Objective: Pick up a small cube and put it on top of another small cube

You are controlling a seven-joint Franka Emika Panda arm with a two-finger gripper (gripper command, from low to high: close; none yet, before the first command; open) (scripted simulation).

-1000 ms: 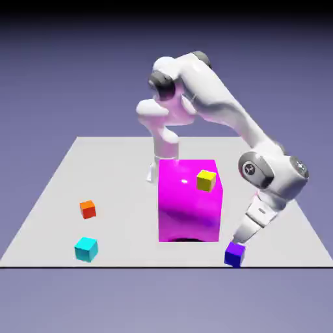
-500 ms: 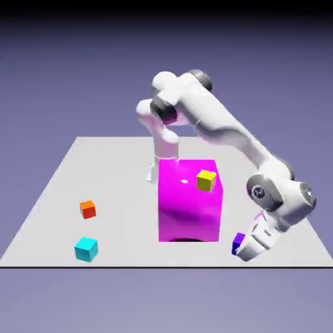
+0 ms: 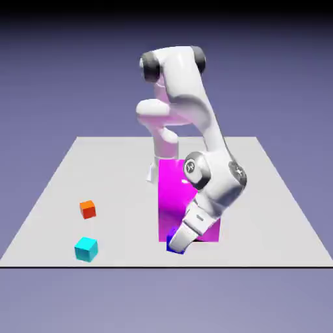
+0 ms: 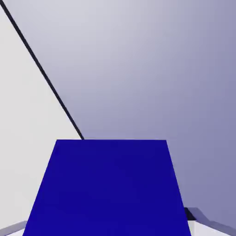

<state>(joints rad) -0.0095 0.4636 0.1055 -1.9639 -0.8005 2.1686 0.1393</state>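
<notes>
My gripper (image 3: 176, 244) is shut on the small violet-blue cube (image 3: 172, 242), low over the table just in front of the big magenta block (image 3: 170, 188). In the hand view the violet-blue cube (image 4: 108, 189) fills the lower half between my grey fingertips (image 4: 206, 225), which show only as slivers at the bottom corners. The small cyan cube (image 3: 86, 249) rests on the table near the front edge, well off to the exterior view's left of the gripper. I cannot tell whether the held cube touches the table.
A small orange cube (image 3: 88, 209) lies a little behind the cyan one. My forearm crosses in front of the magenta block and hides its top right part. The table's front edge (image 4: 44, 73) runs diagonally through the hand view, close by.
The gripper closed on the violet-blue cube near the front right. It then swung with the cube to the exterior view's left, ending in front of the magenta block.
</notes>
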